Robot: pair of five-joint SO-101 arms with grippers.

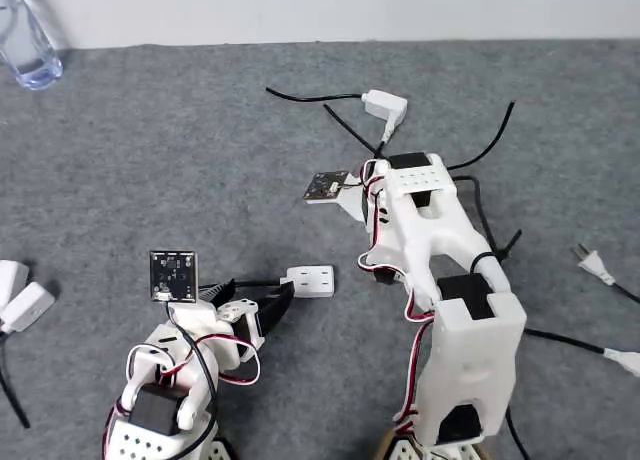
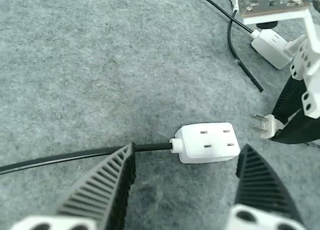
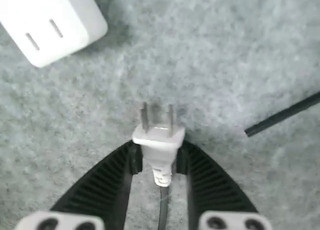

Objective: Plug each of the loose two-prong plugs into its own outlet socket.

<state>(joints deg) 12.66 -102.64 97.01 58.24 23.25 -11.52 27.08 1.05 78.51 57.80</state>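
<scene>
Right gripper (image 3: 157, 154): closed on the body of a white two-prong plug (image 3: 158, 138); one black finger presses each side of it; the two prongs stick out forward, low over the grey felt (image 3: 225, 55); the plug's cord runs back between the fingers
Left gripper (image 2: 182, 185): jaws spread wide, holding nothing; it sits low over the felt, near the table's front edge on the left side
Outlet socket (image 2: 206, 142): white; lies flat on the felt with slots facing up, just ahead of the left gripper's open fingers and within the span between them; neither finger touches it; its black cord (image 2: 65, 160) runs off past one finger
Plug and socket: in the left wrist view the held plug is just beside the socket's free end, prongs turned toward it, with a small gap of felt between; the prongs are not in any slot; in the right wrist view the socket's two-slot face lies ahead of the prongs and somewhat off their line
Second outlet socket (image 1: 385, 105): white, on a black cord; lies on the far part of the table, beyond the right arm
Loose plug (image 1: 595, 265): white; lies on the felt at the table's right side, well apart from both sockets
Bottle (image 1: 25, 45): clear; stands at the far left corner
</scene>
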